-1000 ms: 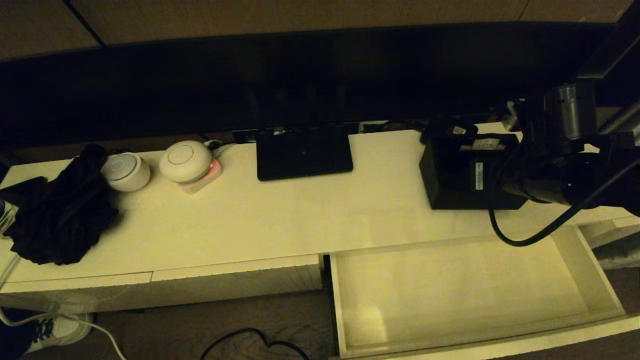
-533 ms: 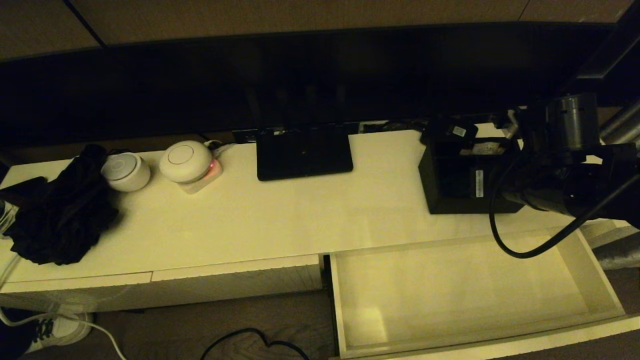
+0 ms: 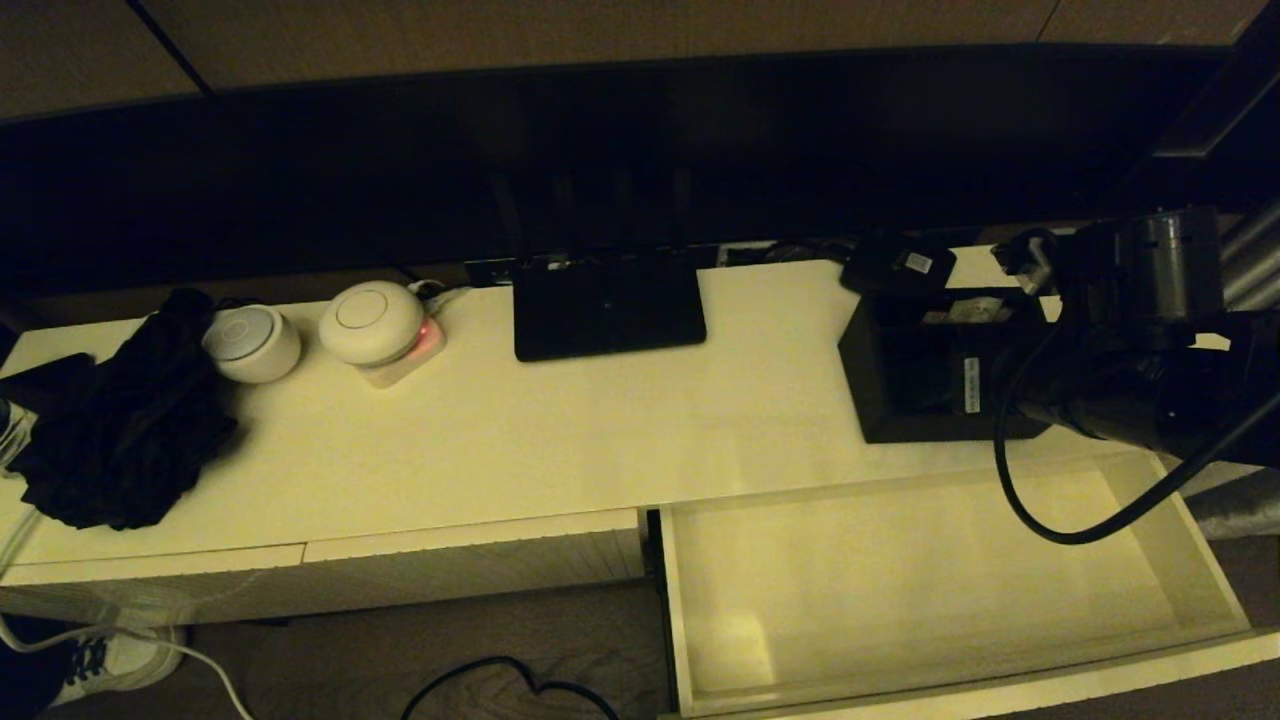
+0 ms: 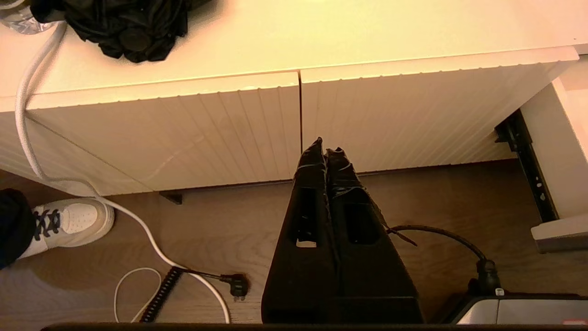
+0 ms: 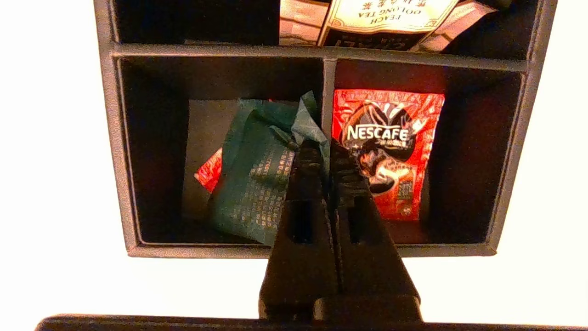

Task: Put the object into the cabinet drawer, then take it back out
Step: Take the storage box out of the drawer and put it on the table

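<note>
right tool [image 5: 321, 154] clenched over black box [image 3: 915, 385] on bench [image 3: 560, 440]; drawer [image 3: 930, 590] open; left tool [image 4: 327, 154] clenched, grasping nothing, parked by drawer fronts

Dim, warm yellow light in the head view; the cabinet top [image 3: 560, 440] is lit, everything behind its rear edge falls into near-black shadow. Right wrist view: the cabinet top blows out to white glare. Left wrist view evenly lit, sharp.
</note>
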